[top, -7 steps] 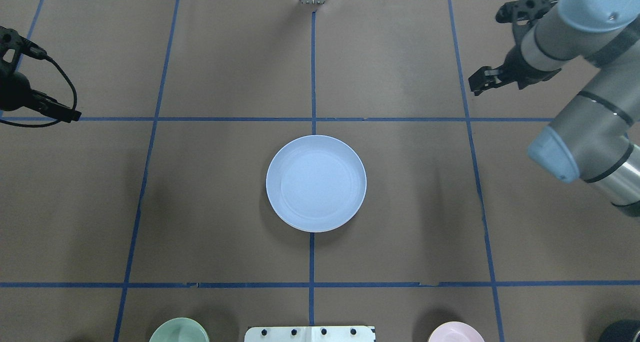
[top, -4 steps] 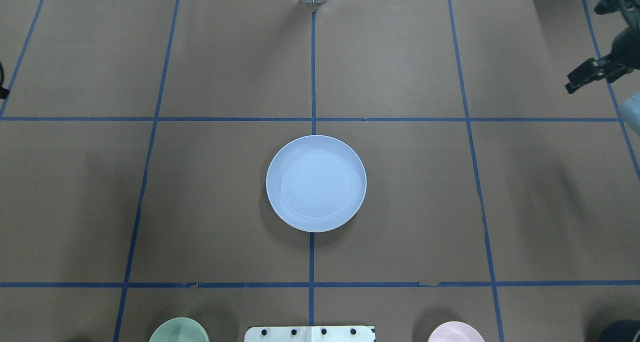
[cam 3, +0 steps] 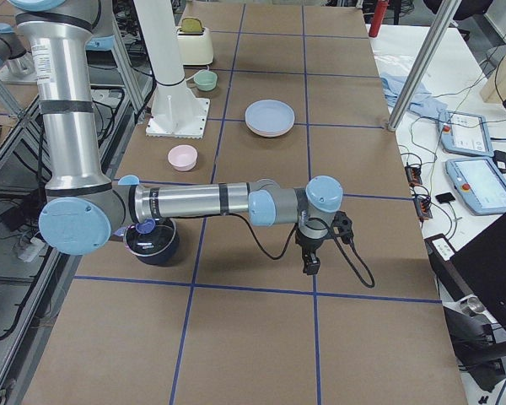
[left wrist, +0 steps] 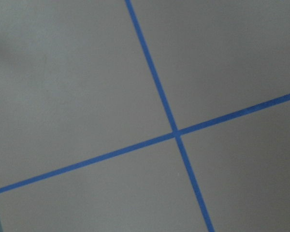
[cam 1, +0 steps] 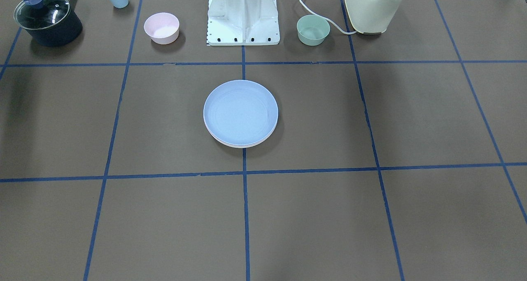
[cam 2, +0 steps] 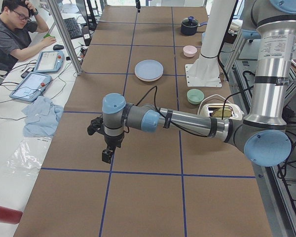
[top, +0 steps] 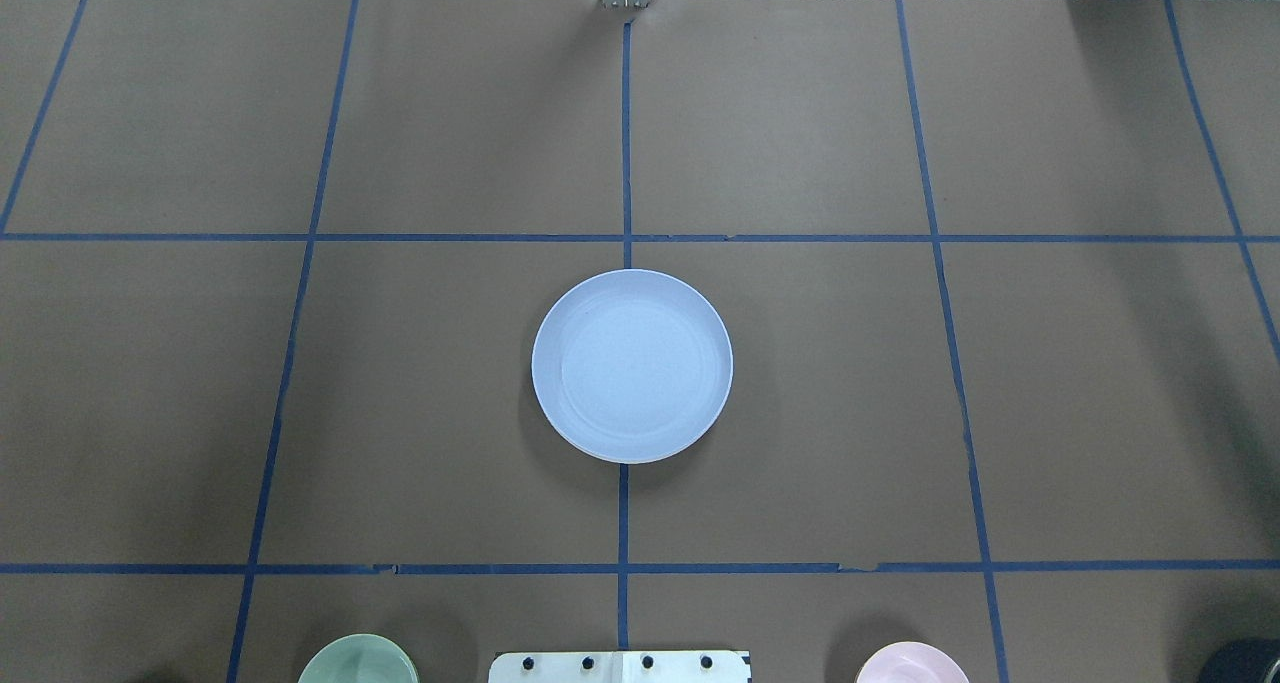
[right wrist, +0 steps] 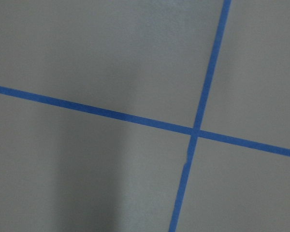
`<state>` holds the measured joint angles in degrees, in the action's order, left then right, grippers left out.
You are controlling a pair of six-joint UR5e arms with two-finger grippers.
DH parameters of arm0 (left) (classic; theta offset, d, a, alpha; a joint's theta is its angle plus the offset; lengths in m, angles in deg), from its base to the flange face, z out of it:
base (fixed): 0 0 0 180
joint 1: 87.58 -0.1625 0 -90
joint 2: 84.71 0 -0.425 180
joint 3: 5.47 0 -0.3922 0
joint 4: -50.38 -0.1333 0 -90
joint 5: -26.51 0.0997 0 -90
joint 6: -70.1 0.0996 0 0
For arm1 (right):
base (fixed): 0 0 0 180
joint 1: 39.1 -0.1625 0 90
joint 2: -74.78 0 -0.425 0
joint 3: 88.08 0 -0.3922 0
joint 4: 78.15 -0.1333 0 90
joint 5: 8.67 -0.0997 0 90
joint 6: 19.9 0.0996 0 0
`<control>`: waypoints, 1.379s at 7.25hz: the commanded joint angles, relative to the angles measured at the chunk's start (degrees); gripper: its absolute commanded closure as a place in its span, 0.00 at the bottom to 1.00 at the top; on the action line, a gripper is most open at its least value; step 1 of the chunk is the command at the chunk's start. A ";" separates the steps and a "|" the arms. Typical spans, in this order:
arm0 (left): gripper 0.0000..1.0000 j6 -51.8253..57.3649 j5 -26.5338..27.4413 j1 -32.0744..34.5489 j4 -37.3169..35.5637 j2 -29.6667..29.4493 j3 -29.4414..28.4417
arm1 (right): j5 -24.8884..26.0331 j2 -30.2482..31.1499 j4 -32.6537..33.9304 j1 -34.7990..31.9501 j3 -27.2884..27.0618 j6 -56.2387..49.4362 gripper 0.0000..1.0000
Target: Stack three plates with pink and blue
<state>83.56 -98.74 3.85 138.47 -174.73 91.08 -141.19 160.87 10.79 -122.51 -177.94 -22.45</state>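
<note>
Pale blue plate [top: 631, 365] tops the stack [cam 3: 270, 119] at the table [top: 800, 413] centre, pink and white rims [cam 1: 242, 145] beneath | left gripper [cam 2: 107, 156] and right gripper [cam 3: 309, 265] hang at opposite ends, well apart from it, neither nearer | their spread cannot be told | stacking looks done

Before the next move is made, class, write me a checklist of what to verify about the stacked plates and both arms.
1. Topmost is the blue plate: ok.
2. Two paler rims nested beneath it, edges nearly aligned: ok.
3. Clearance of the left gripper from the blue plate, far off: ok.
4. Clearance of the right gripper, likewise far off: ok.
5. Jaws open or shut, either arm: cannot tell.
6. The pink bowl and mint bowl stand apart from the blue plate: ok.
</note>
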 commanded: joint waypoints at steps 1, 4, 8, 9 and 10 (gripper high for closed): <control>0.00 0.61 -0.61 1.90 -0.46 1.34 -0.57 | -0.10 1.70 0.18 -1.39 0.65 0.53 0.00; 0.00 -5.71 -12.73 1.73 -0.28 0.99 -1.55 | -0.19 3.46 0.00 -2.01 0.74 0.53 0.00; 0.00 -5.46 -13.00 1.73 4.45 1.24 -3.21 | -0.10 3.64 -0.08 -2.54 0.56 0.53 0.00; 0.00 -5.29 -13.26 1.82 5.34 1.43 -3.30 | -0.10 3.64 -0.08 -2.63 0.47 0.53 0.00; 0.00 -5.28 -13.01 1.73 5.43 1.69 -3.56 | -0.10 3.64 -0.08 -2.54 0.56 0.61 0.00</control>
<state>78.20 -111.80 5.60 143.21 -173.40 87.79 -141.31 164.52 10.72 -125.03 -177.39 -21.91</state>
